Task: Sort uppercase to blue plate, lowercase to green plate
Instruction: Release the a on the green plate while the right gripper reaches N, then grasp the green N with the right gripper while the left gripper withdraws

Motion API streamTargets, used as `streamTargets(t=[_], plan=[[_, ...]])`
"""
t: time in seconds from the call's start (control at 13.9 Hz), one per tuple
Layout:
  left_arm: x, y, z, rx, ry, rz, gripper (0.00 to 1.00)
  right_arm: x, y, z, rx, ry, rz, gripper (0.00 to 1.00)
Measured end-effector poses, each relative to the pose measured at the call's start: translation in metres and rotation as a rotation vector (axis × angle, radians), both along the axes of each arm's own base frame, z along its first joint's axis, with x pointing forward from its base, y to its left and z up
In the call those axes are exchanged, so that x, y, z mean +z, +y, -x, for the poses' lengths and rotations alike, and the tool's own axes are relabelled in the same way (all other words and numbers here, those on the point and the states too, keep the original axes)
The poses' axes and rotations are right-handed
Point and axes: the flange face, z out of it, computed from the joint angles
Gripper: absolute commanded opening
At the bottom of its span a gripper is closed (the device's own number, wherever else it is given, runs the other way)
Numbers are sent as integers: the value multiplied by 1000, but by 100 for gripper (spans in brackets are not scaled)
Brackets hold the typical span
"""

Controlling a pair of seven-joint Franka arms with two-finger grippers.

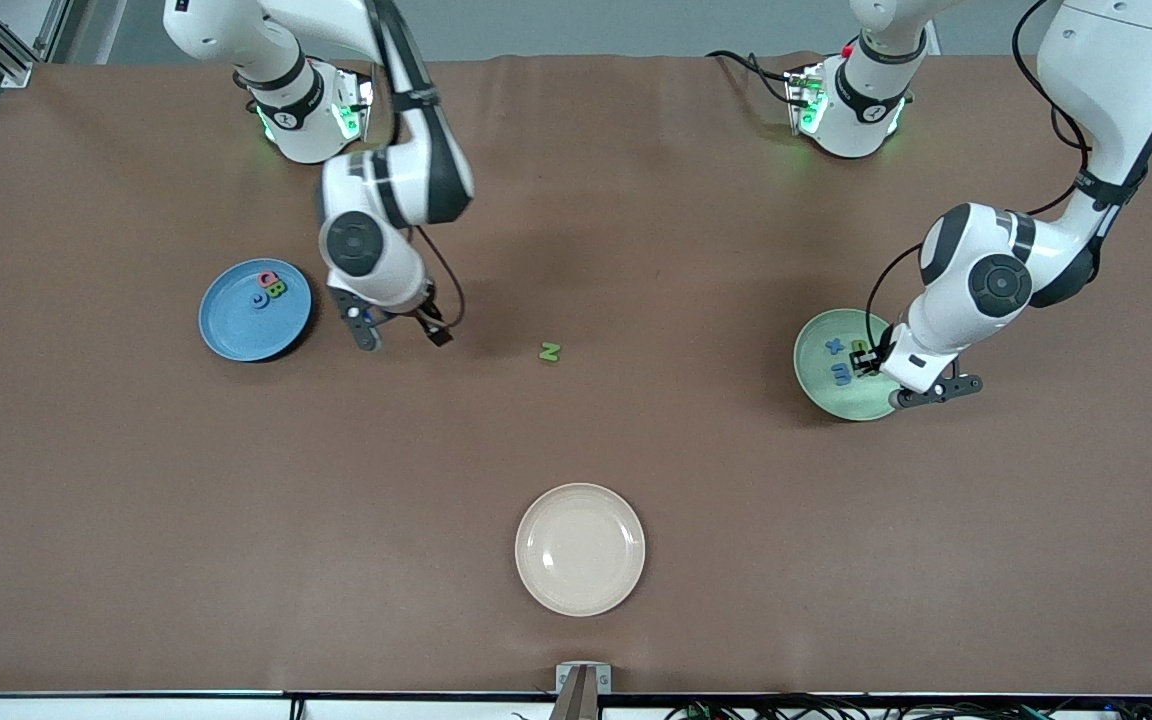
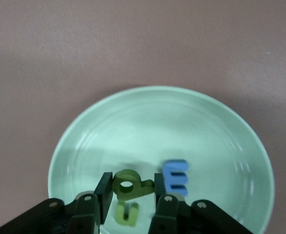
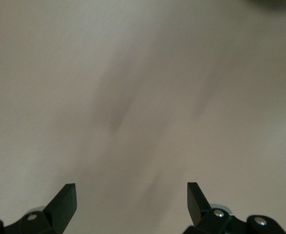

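One green p pinched in left tool over green plate, above u, beside m. Right tool wide over surface, near blue plate; N lies between plates.

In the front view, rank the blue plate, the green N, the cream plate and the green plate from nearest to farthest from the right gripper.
From the right gripper, open over bare table:
1. blue plate, beside it at the right arm's end.
2. green N, on the table toward the middle.
3. cream plate, nearest the front camera.
4. green plate, at the left arm's end.
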Motion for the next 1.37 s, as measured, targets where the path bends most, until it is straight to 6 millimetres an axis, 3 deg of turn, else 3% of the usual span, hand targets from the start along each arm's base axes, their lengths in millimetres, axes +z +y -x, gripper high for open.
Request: streamTargets(t=[0.22,0.36,0.43,0.5,0.65,1.08,1.37], plan=[[-12,8,0,-15,-9,6,16,-26,57,-8,-114,-29,42,100],[-17,10,0,-15,-7,11,42,-31,77,-16,-189,-63,42,100],[-17,10,0,-15,-8,11,72,-31,84,-19,-217,-85,36,100],[-16,10,-1,-15,-10,12,85,-29,89,-21,-241,-106,27,100],[-13,9,-3,-17,-18,12,100,-28,97,-21,-284,-135,13,100],[11,10,-11,-23,-46,-21,99,-41,121,-14,-403,-192,-15,100],[43,10,-17,-41,-49,-79,99,-52,142,-15,-458,-205,-11,100]])
